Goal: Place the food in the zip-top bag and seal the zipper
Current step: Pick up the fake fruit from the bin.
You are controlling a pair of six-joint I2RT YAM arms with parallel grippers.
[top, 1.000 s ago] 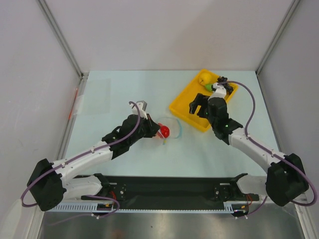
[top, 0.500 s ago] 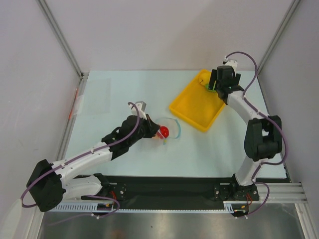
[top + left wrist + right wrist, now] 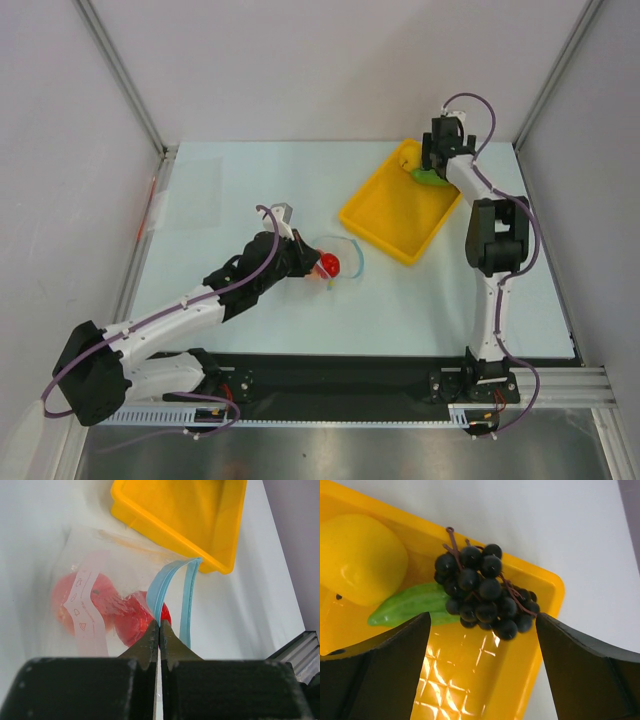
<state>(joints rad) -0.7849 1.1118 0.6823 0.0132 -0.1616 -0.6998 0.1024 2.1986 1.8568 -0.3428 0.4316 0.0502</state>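
In the top view, table centre: zip-top bag held up, mouth open, a red fruit inside; left gripper at its 9 o'clock edge.
Top view, tray: yellow tray at 2 o'clock from the bag; right gripper over its 1 o'clock corner.
Left wrist: fingers pressed together, pinching the zipper; a second fruit, seemingly red too, behind the plastic.
Right wrist: fingers spread above the grape bunch; yellow fruit at its 9 o'clock, green fruit at 8.

Red fruits 2, yellow 1, green 1, grape bunch 1
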